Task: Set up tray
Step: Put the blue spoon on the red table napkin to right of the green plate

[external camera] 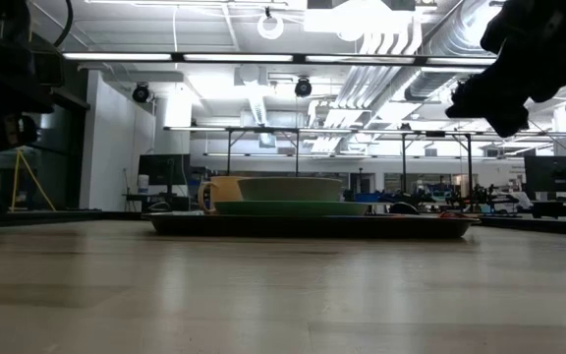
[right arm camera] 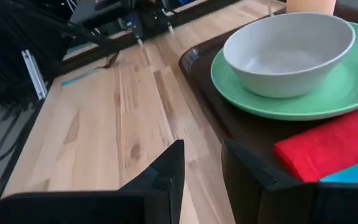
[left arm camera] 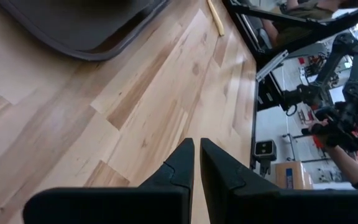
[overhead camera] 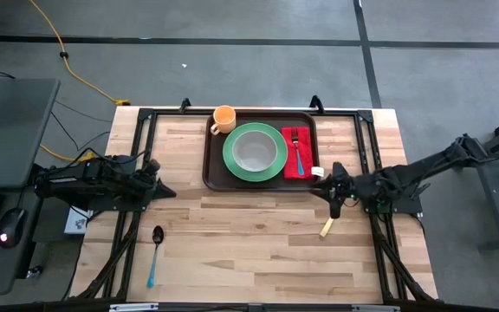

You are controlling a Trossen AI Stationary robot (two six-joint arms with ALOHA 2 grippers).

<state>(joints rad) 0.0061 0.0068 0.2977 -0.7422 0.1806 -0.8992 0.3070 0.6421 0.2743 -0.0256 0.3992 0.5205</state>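
With the large dark brown plastic tray (overhead camera: 215, 178) lying at the counter's (overhead camera: 258, 243) far edge, the black-bowled blue-handled spoon (overhead camera: 155, 251) should be approached squarely by the slightly open left tool (overhead camera: 165, 188), while the right tool (overhead camera: 333, 203), slightly spread and empty, waits beside the tray.

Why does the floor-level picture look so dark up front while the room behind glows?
In the low view, bright ceiling lights backlight the scene, so the tray and right pincer read as silhouettes, and the near tabletop is soft. The high view is evenly lit. In the right wrist view, the bowl is crisp while the near fingers blur.
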